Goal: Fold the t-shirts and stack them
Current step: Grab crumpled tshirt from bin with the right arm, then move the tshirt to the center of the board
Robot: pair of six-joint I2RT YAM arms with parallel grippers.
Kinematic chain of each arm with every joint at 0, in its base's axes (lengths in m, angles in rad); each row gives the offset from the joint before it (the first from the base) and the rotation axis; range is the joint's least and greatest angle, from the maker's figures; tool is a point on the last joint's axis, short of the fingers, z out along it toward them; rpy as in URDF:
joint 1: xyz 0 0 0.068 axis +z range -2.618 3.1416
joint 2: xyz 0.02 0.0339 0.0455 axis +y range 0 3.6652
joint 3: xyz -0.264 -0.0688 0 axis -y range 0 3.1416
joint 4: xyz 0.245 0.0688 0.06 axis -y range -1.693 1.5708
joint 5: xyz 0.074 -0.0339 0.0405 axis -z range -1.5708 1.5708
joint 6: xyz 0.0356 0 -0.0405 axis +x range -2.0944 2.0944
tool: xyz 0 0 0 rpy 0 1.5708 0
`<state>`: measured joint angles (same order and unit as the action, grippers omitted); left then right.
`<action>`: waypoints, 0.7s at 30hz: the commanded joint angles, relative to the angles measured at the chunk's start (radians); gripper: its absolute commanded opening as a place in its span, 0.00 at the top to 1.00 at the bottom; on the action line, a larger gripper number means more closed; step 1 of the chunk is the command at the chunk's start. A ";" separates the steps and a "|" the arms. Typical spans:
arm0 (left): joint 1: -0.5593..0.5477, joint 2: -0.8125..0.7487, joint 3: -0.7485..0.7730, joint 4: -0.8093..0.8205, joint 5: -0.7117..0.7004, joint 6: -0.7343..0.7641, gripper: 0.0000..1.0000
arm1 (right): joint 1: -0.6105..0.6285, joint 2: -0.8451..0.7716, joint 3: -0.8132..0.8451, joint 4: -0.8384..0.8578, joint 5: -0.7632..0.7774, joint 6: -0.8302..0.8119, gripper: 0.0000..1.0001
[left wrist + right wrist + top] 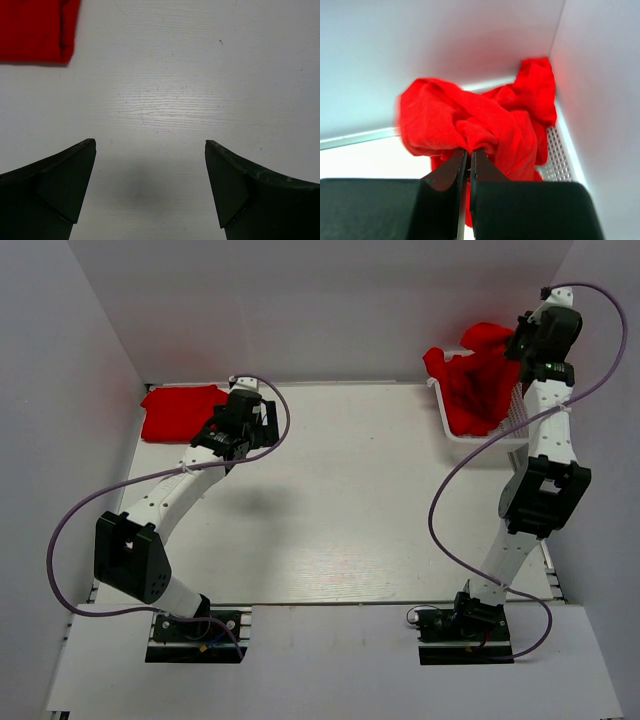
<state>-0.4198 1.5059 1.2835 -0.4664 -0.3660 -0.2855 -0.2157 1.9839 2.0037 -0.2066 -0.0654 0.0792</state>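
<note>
A: Need state of right hand, quick
B: Pinched together on a fold of the crumpled t-shirt, holding it up over the white mesh basket in the far right corner, with loose cloth hanging back into it. Can't tell whether one shirt or more in that bundle
A: And the left hand?
B: Spread wide apart, gripping nothing, hovering over bare table. Sitting just beside the folded t-shirt at the far left corner, not touching it
A: Which way for the carry, then?
B: Probably leftward and toward the near edge, out to the open middle of the table for spreading. Well apart from the folded one, at opposite far corners. No usable long axis on the bundle, too bunched to read
A: Nearer arm?
B: Right, clearly, gripping it now. Left nearer the stacking corner, likely needed for flattening. Worth watching for cloth snagging on the basket rim
</note>
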 commanded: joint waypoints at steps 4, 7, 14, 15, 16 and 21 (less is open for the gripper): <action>0.007 -0.067 -0.007 0.020 0.012 -0.014 0.00 | -0.001 -0.111 0.119 0.021 -0.050 0.019 1.00; 0.007 -0.067 0.002 0.020 0.032 -0.014 0.00 | 0.002 -0.131 0.197 0.036 -0.024 0.008 1.00; 0.007 -0.067 0.002 0.029 0.050 -0.014 0.00 | 0.004 -0.221 0.181 0.266 0.128 -0.027 1.00; 0.007 -0.067 0.002 0.029 0.050 -0.014 0.00 | 0.003 -0.221 0.182 0.285 0.134 -0.029 1.00; 0.007 -0.067 0.002 0.029 0.050 -0.014 0.00 | 0.003 -0.212 0.185 0.349 0.136 -0.035 1.00; 0.007 -0.049 0.020 0.029 0.082 -0.014 0.00 | 0.006 -0.180 0.283 0.461 0.026 0.011 1.00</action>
<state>-0.4198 1.4921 1.2835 -0.4618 -0.3164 -0.2901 -0.2138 1.8042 2.2185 0.0509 0.0128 0.0677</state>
